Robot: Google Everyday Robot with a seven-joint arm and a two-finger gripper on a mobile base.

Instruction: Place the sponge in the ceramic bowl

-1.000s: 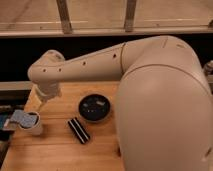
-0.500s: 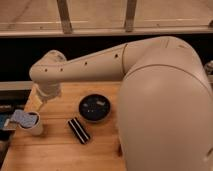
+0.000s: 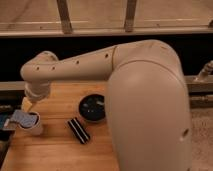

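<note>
The light-blue sponge lies on top of the white cup at the left edge of the wooden table, hanging over the cup's left side. The ceramic bowl, black and glossy, sits near the middle of the table, to the right of the cup. My gripper hangs from the bent cream arm just above and slightly right of the sponge, close to the cup's rim. The wrist hides most of it.
A black block with a white stripe lies on the wooden table between cup and bowl, nearer the front. My large cream arm body fills the right half. A dark ledge and metal rails run behind the table.
The wrist and gripper have moved slightly to the left, toward the cup. Sponge, cup, bowl and block have not moved.
</note>
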